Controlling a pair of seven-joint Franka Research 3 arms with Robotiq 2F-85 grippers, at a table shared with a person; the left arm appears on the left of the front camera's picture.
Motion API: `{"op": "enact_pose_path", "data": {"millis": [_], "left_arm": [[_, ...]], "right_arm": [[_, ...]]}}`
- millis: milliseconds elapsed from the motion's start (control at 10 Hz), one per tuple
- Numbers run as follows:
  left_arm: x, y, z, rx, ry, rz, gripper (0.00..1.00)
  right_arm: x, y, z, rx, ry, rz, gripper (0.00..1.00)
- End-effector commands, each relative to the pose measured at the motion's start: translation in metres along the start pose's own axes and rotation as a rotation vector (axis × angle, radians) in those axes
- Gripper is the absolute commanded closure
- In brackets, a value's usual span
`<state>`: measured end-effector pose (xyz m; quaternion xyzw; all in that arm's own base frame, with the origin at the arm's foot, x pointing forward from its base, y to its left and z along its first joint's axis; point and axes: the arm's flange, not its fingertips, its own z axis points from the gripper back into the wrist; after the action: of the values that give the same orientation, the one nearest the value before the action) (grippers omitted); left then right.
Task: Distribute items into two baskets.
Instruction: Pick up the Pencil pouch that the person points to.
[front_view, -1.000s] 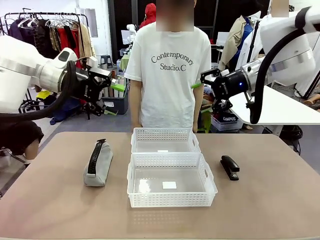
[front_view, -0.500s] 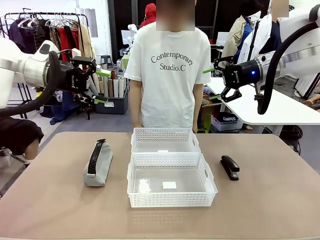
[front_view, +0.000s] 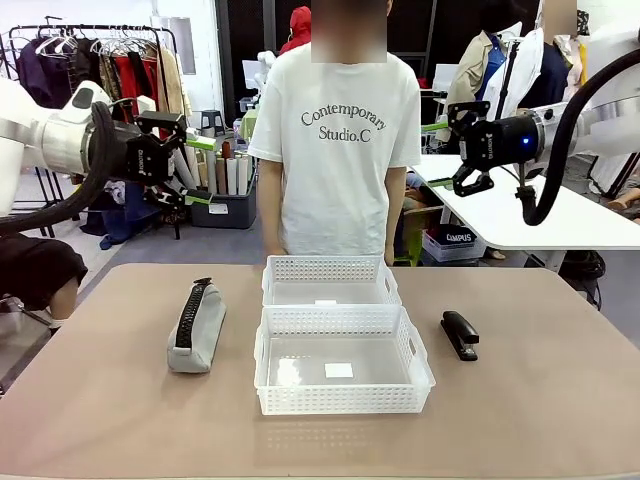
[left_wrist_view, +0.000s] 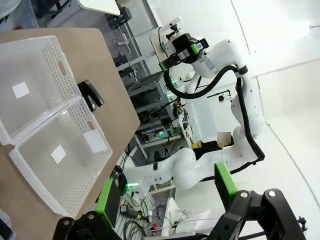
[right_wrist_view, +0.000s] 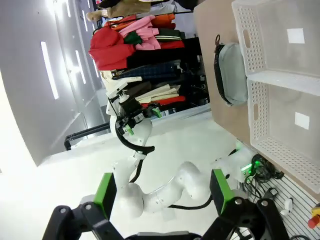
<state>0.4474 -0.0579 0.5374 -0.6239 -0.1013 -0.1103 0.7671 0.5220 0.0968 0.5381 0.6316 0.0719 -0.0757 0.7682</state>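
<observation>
**Nothing sorted, both grippers high**

The nearer basket and the farther basket touch, and neither holds an item. The pouch lies at their 9 o'clock and the stapler at 3, both with long axes running 6 to 12. Above and beyond, the left gripper, fingers apart, is nearer the pouch. The right gripper, likewise spread, is nearer the stapler.

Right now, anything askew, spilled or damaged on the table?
Nothing stands out. The far basket and near basket sit squarely together, no items inside; the grey pouch lies flat to their left, the stapler to their right.
</observation>
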Motion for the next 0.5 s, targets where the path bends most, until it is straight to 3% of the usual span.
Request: {"op": "enact_pose_path", "data": {"millis": [0,300,400], "left_arm": [[0.0,0.0,0.001,0.0,-0.002,0.024,0.0],[0.0,0.001,0.0,0.001,0.001,0.004,0.0],[0.003,-0.007,0.012,-0.055,-0.028,0.065,0.0]], "right_arm": [[-0.001,0.002,-0.004,-0.006,-0.005,-0.011,0.0],[-0.001,0.002,-0.004,-0.006,-0.005,-0.011,0.0],[0.0,-0.001,-0.002,-0.003,0.003,-0.001,0.0]]}}
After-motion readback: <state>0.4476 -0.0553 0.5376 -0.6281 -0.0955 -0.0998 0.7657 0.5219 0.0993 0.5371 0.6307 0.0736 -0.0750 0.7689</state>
